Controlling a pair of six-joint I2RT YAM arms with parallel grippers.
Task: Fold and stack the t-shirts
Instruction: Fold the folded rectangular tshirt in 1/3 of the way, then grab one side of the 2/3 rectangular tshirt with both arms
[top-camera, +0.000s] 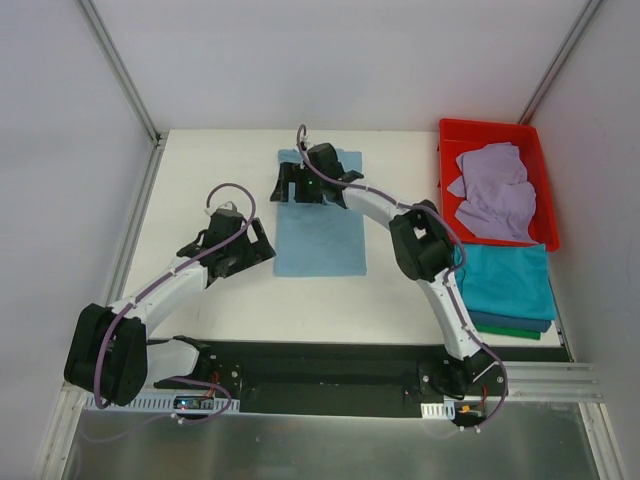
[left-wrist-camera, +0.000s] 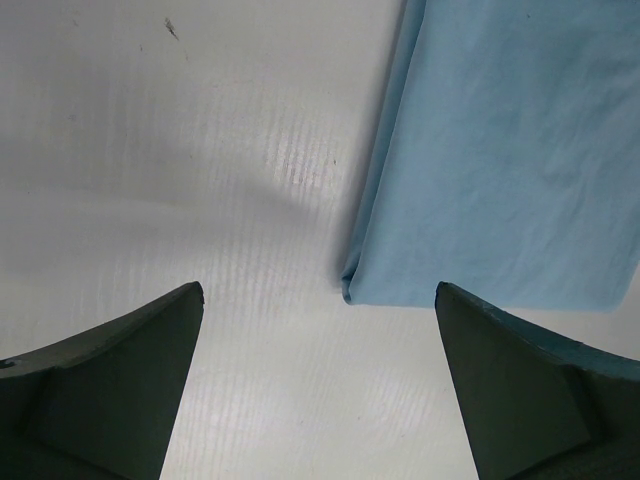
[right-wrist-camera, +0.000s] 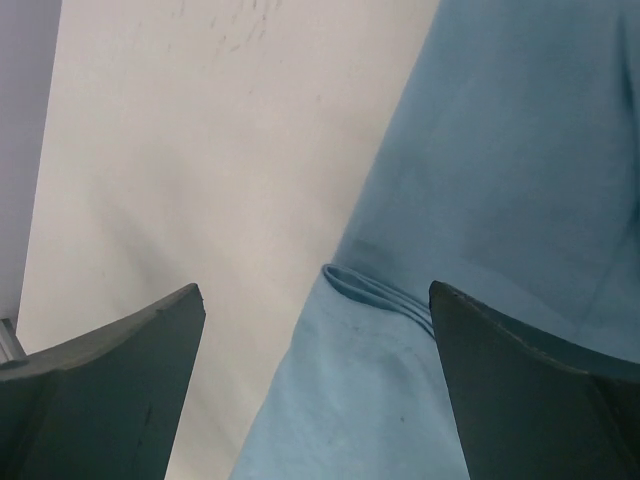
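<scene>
**Both jaws released at the edges of the light blue t-shirt**

We see the left gripper (left-wrist-camera: 320, 290) with its jaws spread wide, and between them there is only the bare table (left-wrist-camera: 200, 150). A corner of the light blue t-shirt (left-wrist-camera: 500, 150) lies just ahead of the gap, toward the right finger, and the cloth runs away ahead on that side. The fingers do not touch it.

The right gripper (right-wrist-camera: 315, 290) also has its jaws released. A folded hem of the same shirt lies between its fingers, nearer to the right one, while the left finger hangs over bare table. We cannot tell if the fingers touch the cloth.

Well to the right of both grippers, the lavender t-shirt (top-camera: 495, 190) lies crumpled in the red bin (top-camera: 490, 127). Beside the bin, the teal t-shirt (top-camera: 505, 280) lies flat on the blue t-shirt (top-camera: 512, 322) and the dark green t-shirt (top-camera: 512, 333).
</scene>
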